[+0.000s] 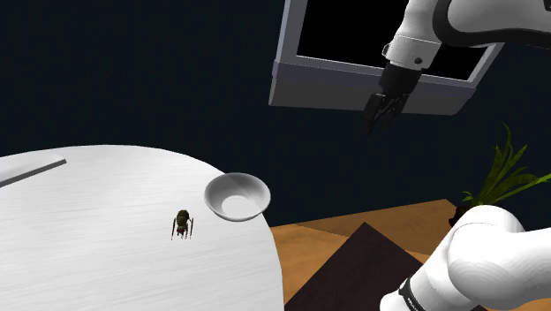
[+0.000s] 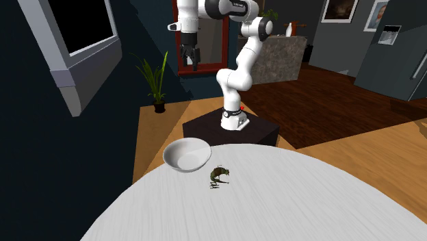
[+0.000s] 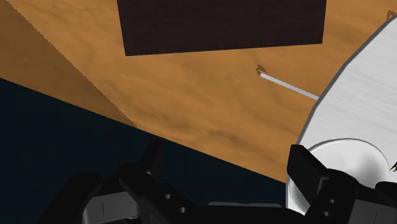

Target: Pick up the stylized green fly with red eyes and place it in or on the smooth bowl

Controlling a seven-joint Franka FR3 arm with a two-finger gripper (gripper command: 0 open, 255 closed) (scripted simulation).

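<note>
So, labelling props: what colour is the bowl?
The bowl is white, clearest in the shoulder view.

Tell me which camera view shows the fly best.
The second exterior view: the fly stands side-on on the white table, body and legs distinct, just beside the bowl. The shoulder view shows it smaller and darker, from above. In the wrist view a dark speck by the bowl's rim may be it; I cannot tell.

Round white table (image 1: 97,265) with a white bowl (image 1: 237,196) and nearby dark fly (image 1: 182,223)
</note>
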